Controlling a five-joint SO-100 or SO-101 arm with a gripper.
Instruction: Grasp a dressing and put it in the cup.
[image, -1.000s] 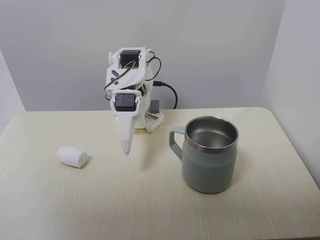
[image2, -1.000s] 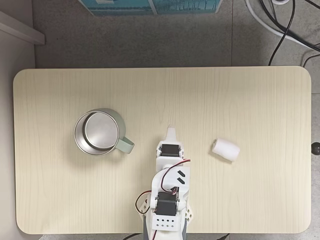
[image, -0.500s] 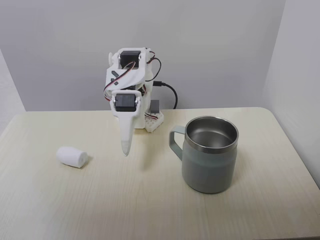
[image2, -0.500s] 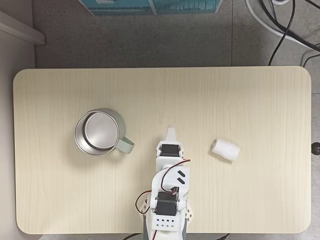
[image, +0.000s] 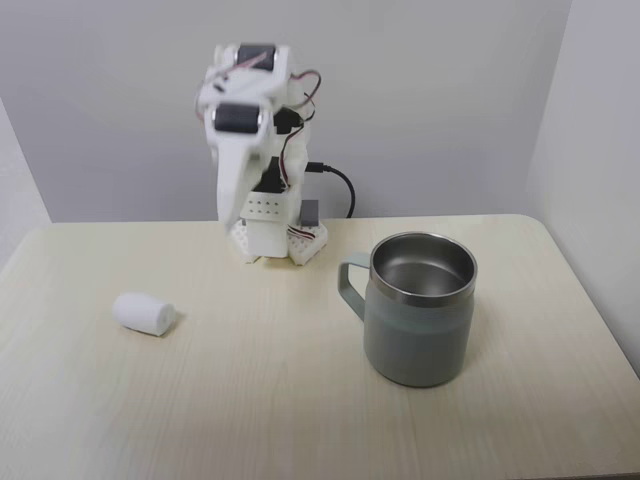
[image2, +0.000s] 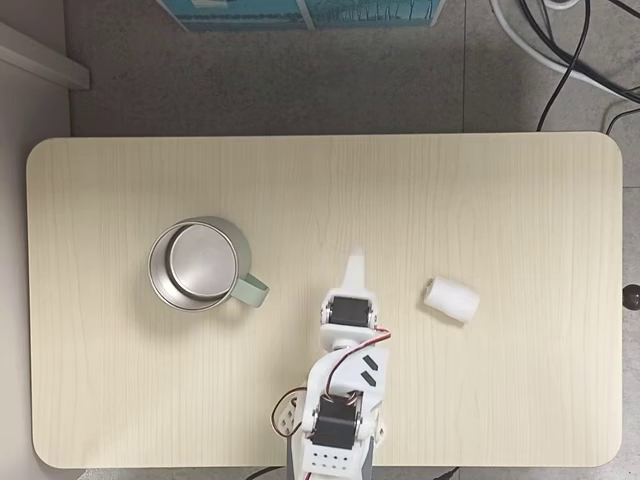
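Two things lie on the pale wood tabletop (image2: 500, 190) in front of my arm: the dressing (image: 144, 313) and the cup (image: 420, 310). I take the cup as my landmark. In the fixed view from the front, the dressing lies on its side well to the left of the cup, with bare tabletop between them; in the fixed view from above, the dressing (image2: 451, 299) is well to the right of the cup (image2: 200, 264). The cup stands upright, its steel inside bare, its loop handle turned toward the arm's side. My claw (image2: 355, 262) hangs in the air between cup and dressing, touching neither, a little nearer the dressing than the cup's handle. Its fingers look pressed together into one white point, with nothing held. From the front the claw (image: 232, 215) is blurred against the arm's base.
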